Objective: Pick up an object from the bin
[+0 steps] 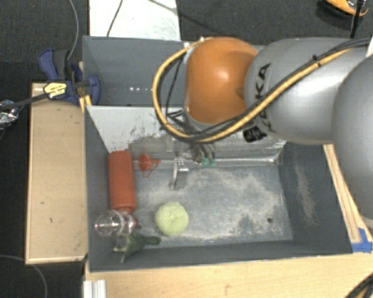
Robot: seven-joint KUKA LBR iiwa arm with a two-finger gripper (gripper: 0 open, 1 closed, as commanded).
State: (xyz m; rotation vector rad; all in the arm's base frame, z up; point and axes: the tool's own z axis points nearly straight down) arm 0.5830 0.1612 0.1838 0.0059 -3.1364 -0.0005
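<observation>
Arm: reaches in from the right, its orange cover (217, 79) hanging over the back of the bin (248, 191).
Gripper (177, 180): low over bare floor near the back wall. From where I stand I cannot tell whether it is open or closed, and I see nothing in it.
Nearest things: a small red piece (147, 162) just to its left by the back wall, and a pale green ball (172, 219) nearer the front, almost straight below it in the view. It touches neither.
Further off: a red cylinder (121, 180) lies along the left wall. A clear glass (110, 223) and a dark green sprig (133, 243) sit in the front-left corner, close together.
Step in hand: I judge it to be choosing and lining up — nothing is lifted yet.
Best target: the ball, I'd say. It lies apart from the rest with bare floor round it, while the red piece is small and close to the wall.
How to do it well: centre over the ball before going down and open wider than it. Go down to its widest part, then close gently, since it looks soft.
Risk: a round thing may roll off if nudged off-centre — towards the glass and sprig, where a clean grip would be harder.
</observation>
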